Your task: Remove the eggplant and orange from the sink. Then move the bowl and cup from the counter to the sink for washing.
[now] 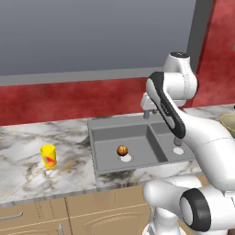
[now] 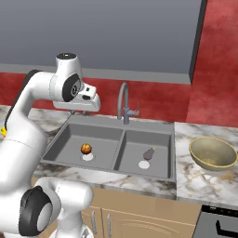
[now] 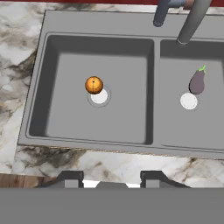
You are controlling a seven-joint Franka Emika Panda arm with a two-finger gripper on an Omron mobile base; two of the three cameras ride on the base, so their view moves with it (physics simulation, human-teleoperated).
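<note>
The grey two-basin sink point(image 3: 150, 105) lies below my hand. The orange point(image 3: 94, 85) rests beside the white drain of the left basin, also visible as the orange point(image 1: 122, 150) and the orange point(image 2: 86, 148). A dark purple eggplant point(image 3: 197, 82) with a green stem lies by the right basin's drain, the same eggplant point(image 2: 149, 154). My gripper point(image 3: 112, 179) hovers high above the sink's front rim, open, nothing between its fingers. The yellow cup point(image 1: 48, 156) stands on the counter left of the sink. The tan bowl point(image 2: 214, 152) sits on the counter to the right.
The curved grey tap point(image 2: 122, 103) rises behind the sink's middle. Marble counter point(image 1: 27, 137) runs on both sides, with a red backsplash and a grey wall panel behind. A dark stove edge point(image 2: 221, 223) shows at the lower right.
</note>
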